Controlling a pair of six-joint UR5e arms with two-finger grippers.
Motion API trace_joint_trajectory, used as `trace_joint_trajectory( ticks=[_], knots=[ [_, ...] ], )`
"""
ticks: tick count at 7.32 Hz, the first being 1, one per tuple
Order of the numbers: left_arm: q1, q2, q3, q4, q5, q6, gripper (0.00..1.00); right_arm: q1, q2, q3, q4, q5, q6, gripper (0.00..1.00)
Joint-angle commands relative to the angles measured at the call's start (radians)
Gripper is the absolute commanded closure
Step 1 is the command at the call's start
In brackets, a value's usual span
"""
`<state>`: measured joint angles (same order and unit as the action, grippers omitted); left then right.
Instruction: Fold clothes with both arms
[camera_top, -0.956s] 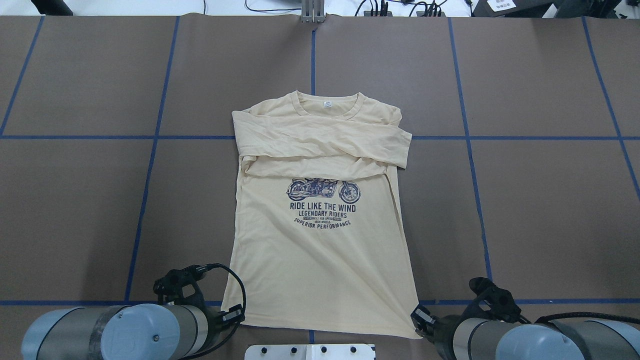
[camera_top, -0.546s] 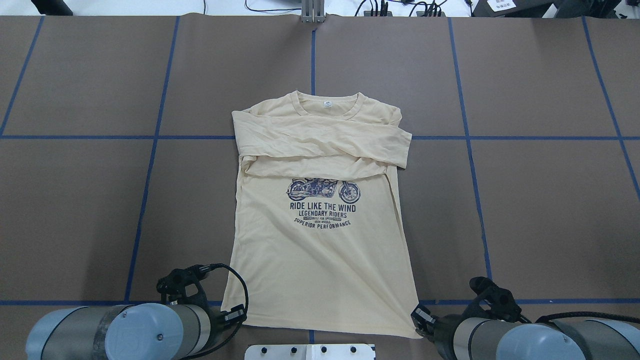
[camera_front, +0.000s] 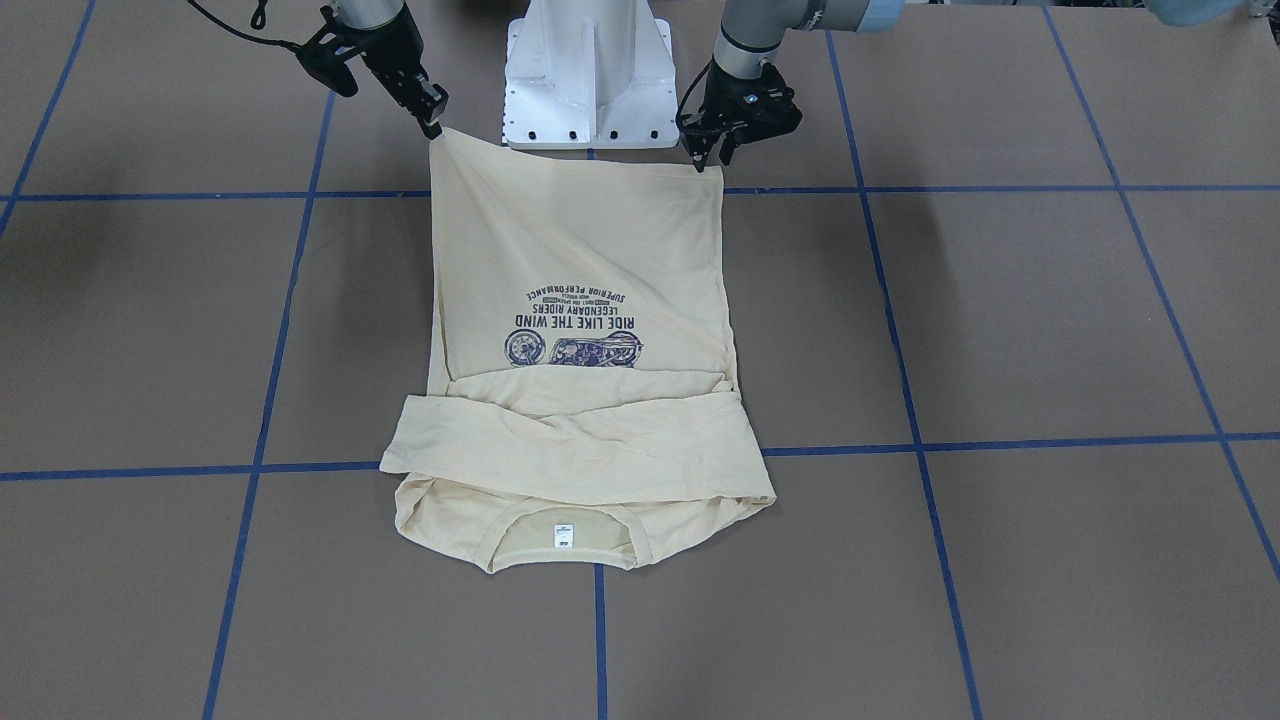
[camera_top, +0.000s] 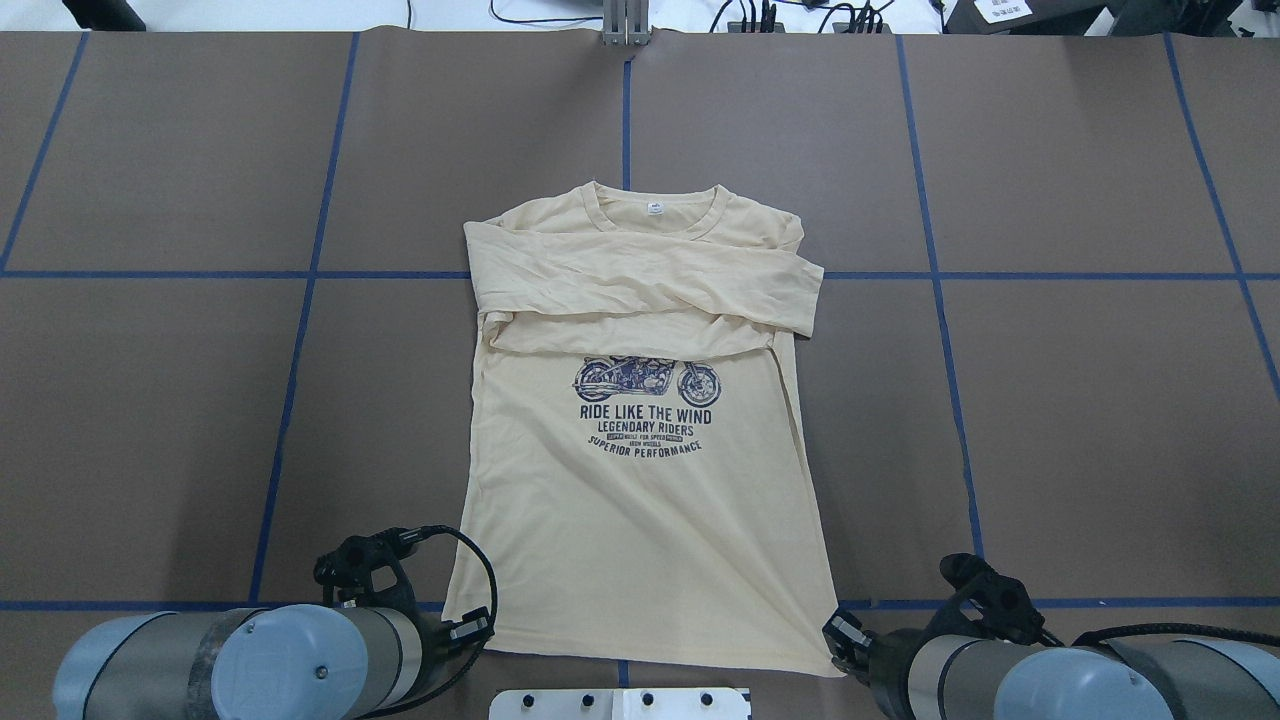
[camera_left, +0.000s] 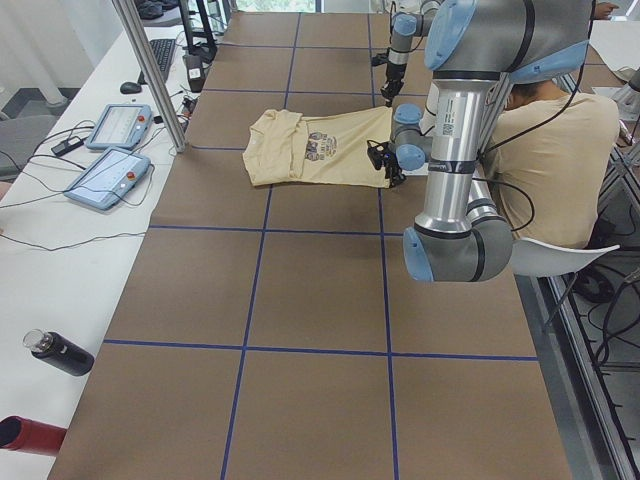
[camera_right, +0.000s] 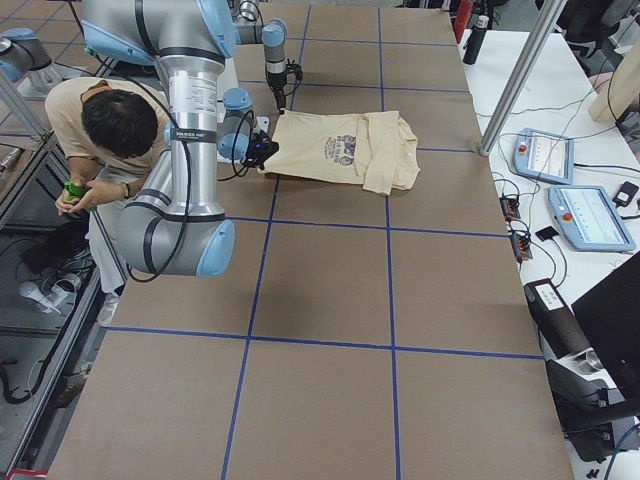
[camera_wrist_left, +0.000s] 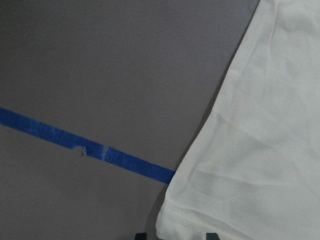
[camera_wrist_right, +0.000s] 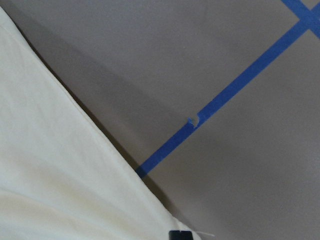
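The cream-yellow T-shirt (camera_top: 640, 500) lies flat, print up, collar far from me, both sleeves folded across the chest. It also shows in the front view (camera_front: 580, 250). My left gripper (camera_top: 470, 632) is low at the hem's left corner. In the front view (camera_front: 708, 160) and the left wrist view (camera_wrist_left: 175, 236) its fingertips stand apart with the corner between them, so it is open. My right gripper (camera_top: 838, 640) is at the hem's right corner. In the front view (camera_front: 432, 122) it is shut on that corner, and the fabric rises in a small peak to it.
The white pedestal base (camera_front: 588, 70) stands just behind the hem, between the two grippers. Blue tape lines (camera_top: 300, 330) cross the brown table cover. A seated person (camera_right: 110, 130) is behind the robot. Teach pendants (camera_left: 110, 150) lie on the side table.
My left arm has stayed at the hem's left corner. The right arm and the shirt have not visibly moved.
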<state>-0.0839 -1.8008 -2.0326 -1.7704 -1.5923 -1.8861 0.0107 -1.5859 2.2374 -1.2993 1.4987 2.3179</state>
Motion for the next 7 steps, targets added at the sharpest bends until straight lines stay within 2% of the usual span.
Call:
trace_joint_trajectory(
  ticks=[1, 7],
  knots=[
    [-0.005, 0.000, 0.000, 0.000, 0.000, -0.001, 0.51, 0.000, 0.000, 0.001, 0.000, 0.000, 0.000, 1.00],
    [-0.011, -0.008, 0.020, -0.001, 0.000, -0.004, 0.51, 0.000, -0.002, 0.002, 0.000, 0.000, 0.000, 1.00]
  ],
)
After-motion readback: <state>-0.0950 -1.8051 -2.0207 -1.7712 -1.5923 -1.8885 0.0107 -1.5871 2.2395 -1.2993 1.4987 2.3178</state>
